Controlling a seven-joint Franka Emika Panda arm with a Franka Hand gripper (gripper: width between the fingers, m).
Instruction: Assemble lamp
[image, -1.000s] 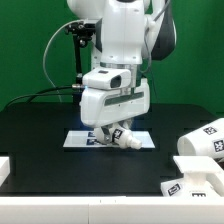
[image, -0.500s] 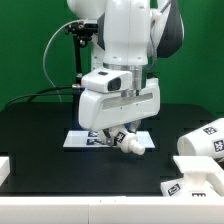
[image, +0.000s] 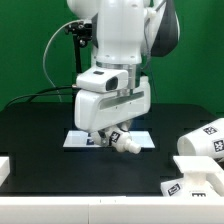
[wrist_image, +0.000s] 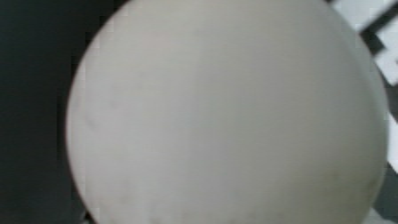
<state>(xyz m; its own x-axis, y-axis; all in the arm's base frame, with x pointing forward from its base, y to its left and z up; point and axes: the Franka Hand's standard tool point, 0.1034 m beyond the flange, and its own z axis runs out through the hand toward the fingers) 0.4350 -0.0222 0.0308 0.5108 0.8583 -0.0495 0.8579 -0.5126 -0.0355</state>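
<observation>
My gripper (image: 117, 137) is shut on the round white bulb (image: 128, 146) and holds it tilted, low over the marker board (image: 80, 139) at the middle of the black table. In the wrist view the bulb (wrist_image: 214, 120) fills almost the whole picture and hides my fingers. The tapered shade (image: 204, 140) lies on its side at the exterior view's right edge. The blocky base (image: 193, 183) with its tags sits in front of the shade, near the table's front edge.
A white block (image: 4, 166) shows at the exterior view's front left corner. A black camera stand with cables (image: 76, 60) rises behind the table at the left, before a green backdrop.
The hand with the bulb swung a little to the exterior view's right, then back to the left. The bulb stays in the gripper over the marker board. The shade and base have not moved.
</observation>
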